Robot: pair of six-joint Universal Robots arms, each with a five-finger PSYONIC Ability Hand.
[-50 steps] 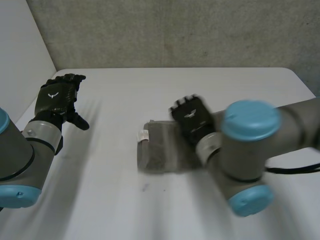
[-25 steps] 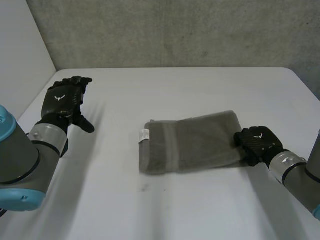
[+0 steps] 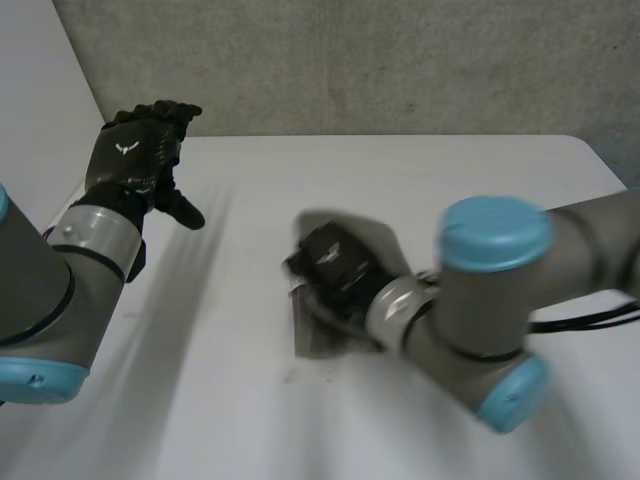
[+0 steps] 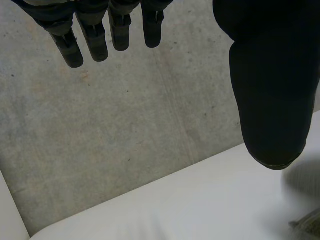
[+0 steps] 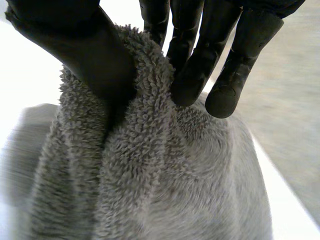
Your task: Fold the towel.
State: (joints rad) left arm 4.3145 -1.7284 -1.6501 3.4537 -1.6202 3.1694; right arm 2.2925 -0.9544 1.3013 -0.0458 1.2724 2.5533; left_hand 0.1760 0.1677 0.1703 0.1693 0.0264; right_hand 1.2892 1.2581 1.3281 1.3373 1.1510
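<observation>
I read my right hand (image 5: pixel 95 55) as clamped on the towel (image 5: pixel 150 190): a ridge of grey pile is pinched between its thumb and fingers (image 5: pixel 197 70), and the rest of the cloth spreads out beyond the fingertips onto the white table (image 3: pixel 480 170). My left hand (image 3: pixel 135 165) hangs above the table, well apart from the towel — fingers straight, thumb held wide, nothing between them.

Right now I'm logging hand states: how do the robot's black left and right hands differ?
The left hand is open, fingers straight, holding nothing; the right hand pinches the fluffy grey towel between thumb and fingers. The left hand is by the white table's edge; the right hand over its middle. Both are black.
</observation>
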